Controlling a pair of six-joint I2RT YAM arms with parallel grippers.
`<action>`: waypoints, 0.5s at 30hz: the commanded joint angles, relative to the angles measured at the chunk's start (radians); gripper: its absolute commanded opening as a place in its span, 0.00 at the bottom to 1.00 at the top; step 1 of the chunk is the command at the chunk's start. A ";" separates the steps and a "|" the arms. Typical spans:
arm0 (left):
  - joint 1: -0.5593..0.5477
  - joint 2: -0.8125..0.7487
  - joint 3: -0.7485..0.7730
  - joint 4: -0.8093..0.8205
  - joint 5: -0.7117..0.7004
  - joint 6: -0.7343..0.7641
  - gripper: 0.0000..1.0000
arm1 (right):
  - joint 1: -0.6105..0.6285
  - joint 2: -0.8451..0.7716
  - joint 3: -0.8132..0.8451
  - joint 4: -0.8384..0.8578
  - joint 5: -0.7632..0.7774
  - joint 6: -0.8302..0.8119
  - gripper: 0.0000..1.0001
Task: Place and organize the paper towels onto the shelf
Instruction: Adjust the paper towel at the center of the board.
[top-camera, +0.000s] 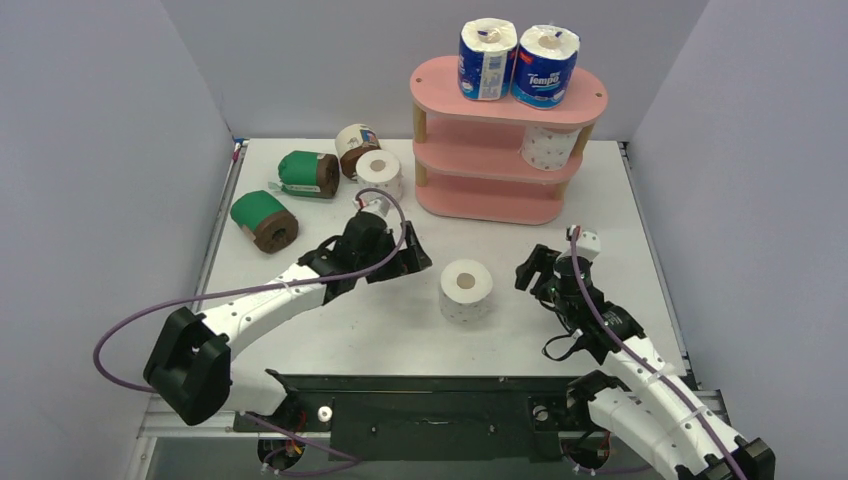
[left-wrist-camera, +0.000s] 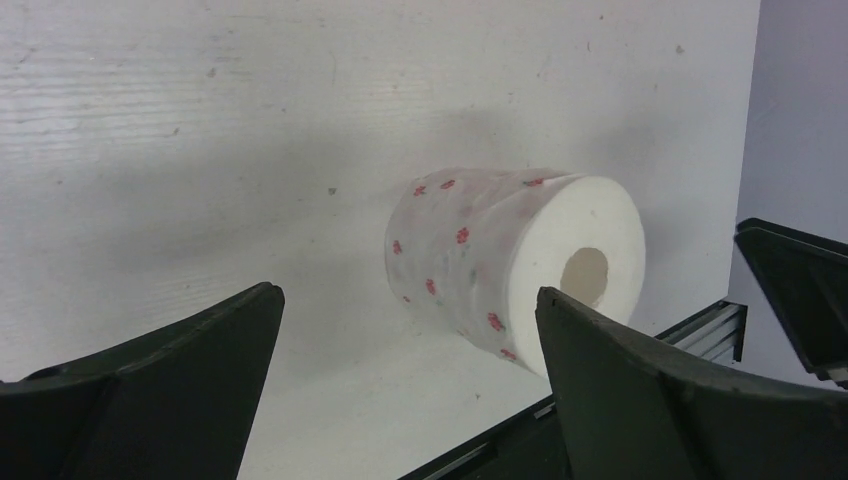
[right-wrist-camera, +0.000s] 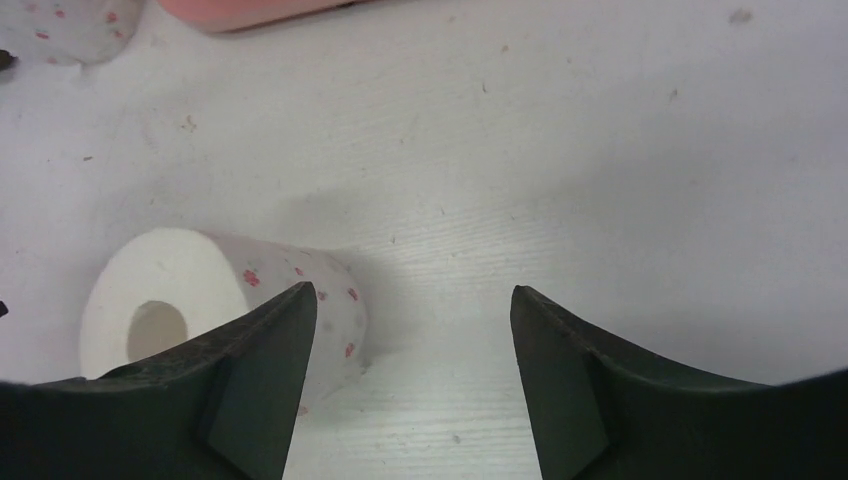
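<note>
Counting 3 of 8 shelved: blue-white rolls (top-camera: 487, 58) atop the shelf (top-camera: 436, 82), dotted roll (top-camera: 549, 147) mid tier. Five left on tabletop (top-camera: 340, 335): centre roll (top-camera: 467, 290) btwn released left pincer (top-camera: 408, 262) at its 9 o'clock & released right pincer (top-camera: 537, 268) at 3; four other rolls (top-camera: 309, 172) at 11.

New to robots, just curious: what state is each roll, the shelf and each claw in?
shelf: standing, three rolls on it.
blue-white rolls: both upright, top tier.
middle-tier dotted roll: upright.
central dotted roll: upright on table, untouched.
dotted roll by shelf: upright on table.
green rolls: both on their sides.
cream roll: on its side.
left gripper: open, empty.
right gripper: open, empty.
</note>
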 joint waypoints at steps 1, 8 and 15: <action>-0.084 0.072 0.119 -0.051 -0.097 0.036 0.96 | -0.069 -0.045 -0.104 0.127 -0.130 0.160 0.67; -0.189 0.188 0.214 -0.105 -0.170 0.011 0.91 | -0.098 -0.072 -0.180 0.210 -0.182 0.223 0.66; -0.226 0.208 0.226 -0.128 -0.233 -0.040 0.91 | -0.096 -0.042 -0.136 0.227 -0.297 0.187 0.70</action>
